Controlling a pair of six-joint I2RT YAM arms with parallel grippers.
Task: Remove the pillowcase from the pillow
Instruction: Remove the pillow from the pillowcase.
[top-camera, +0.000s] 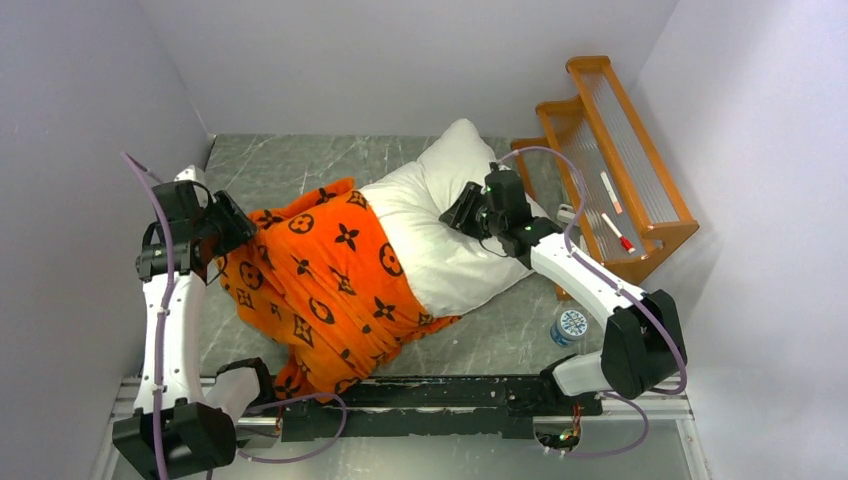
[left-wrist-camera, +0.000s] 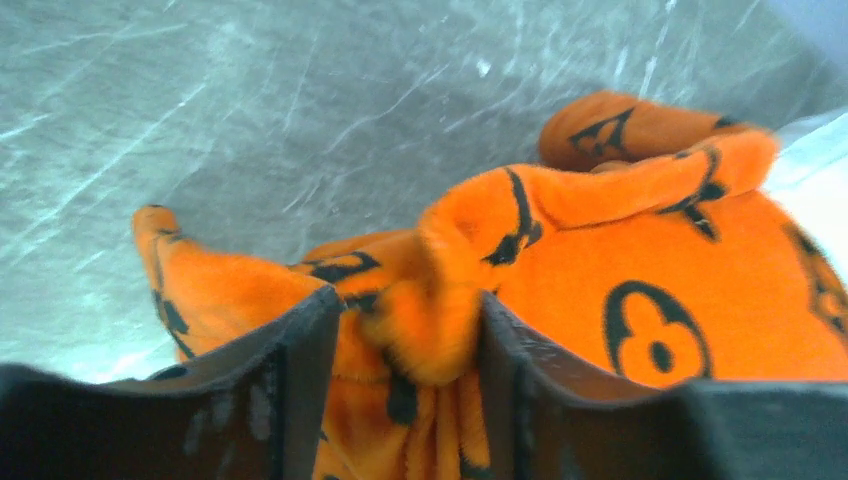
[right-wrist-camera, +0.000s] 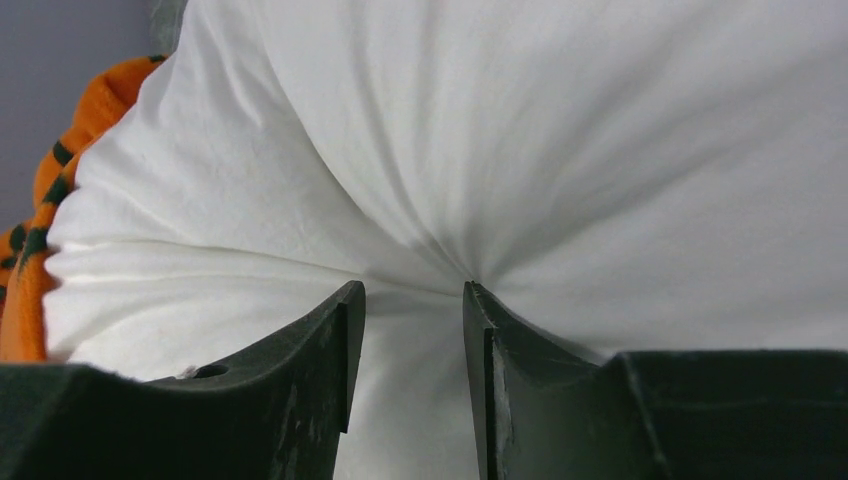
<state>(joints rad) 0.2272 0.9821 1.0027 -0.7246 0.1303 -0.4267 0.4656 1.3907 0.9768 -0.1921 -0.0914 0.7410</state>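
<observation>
Pulling the two ends apart is, I judge, the reason for this hold. My right tool is clamped on a pinch of the pillow, the white cloth creasing in towards its tips, so the cushion is anchored at its bare end. My left tool has a plush fold of the pillowcase loose between its parted fingers, at the cover's left edge, opposite the anchor. The pillow lies slantwise on the counter, its upper-right half bare and its lower-left half inside the rucked, slack orange cover. I would call the job roughly half done. Drawing left should slide more off, if that soft fold does not slip.
</observation>
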